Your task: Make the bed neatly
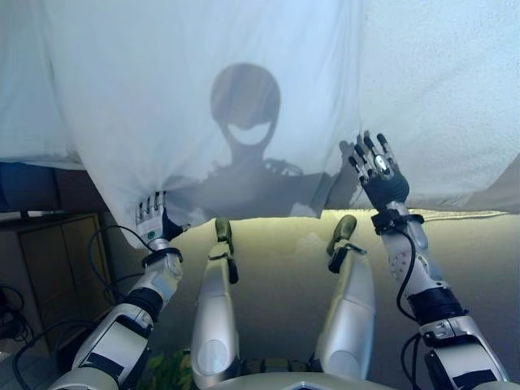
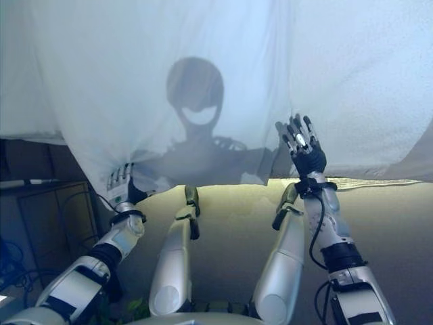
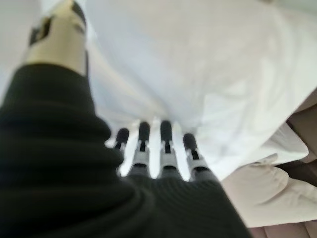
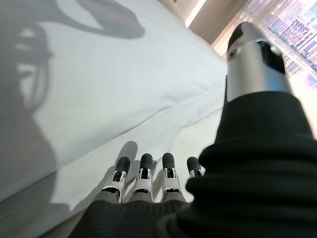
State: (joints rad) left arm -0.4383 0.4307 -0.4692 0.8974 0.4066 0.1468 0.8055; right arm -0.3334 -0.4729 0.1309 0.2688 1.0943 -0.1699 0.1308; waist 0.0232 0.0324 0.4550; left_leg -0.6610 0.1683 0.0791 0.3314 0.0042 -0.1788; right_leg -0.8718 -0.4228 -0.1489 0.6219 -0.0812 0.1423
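- The step in hand looks like spreading or straightening the thin white cloth bed sheet (image 1: pixel 203 122), which drapes over the near edge of the white textured mattress top (image 1: pixel 455 97) and hangs down in front of the robot.
- The left hand (image 1: pixel 151 221) sits at the lower left corner of the hanging sheet; in the head views the cloth gathers into creases right at its fingers.
- In the left wrist view the left hand's fingers (image 3: pixel 166 148) point straight into the white cloth with their dark tips against it, and the thumb stands apart. Whether any cloth is pinched cannot be told from these views; the fingers read as straight rather than clenched.
- The right hand (image 2: pixel 304 149) is raised at the sheet's right edge, where the sheet meets the textured mattress top. Its fingers are spread and released, grasping nothing.
- In the right wrist view the right hand's fingers (image 4: pixel 143 173) lie extended just beside the sheet's folded edge, over the mattress surface; contact is unclear.
- The next move probably calls for both hands to take the sheet's hanging edge, then draw it flat and evenly across the bed, so that the bunched left corner smooths out.
- The right hand would first need to close on the edge beside it.
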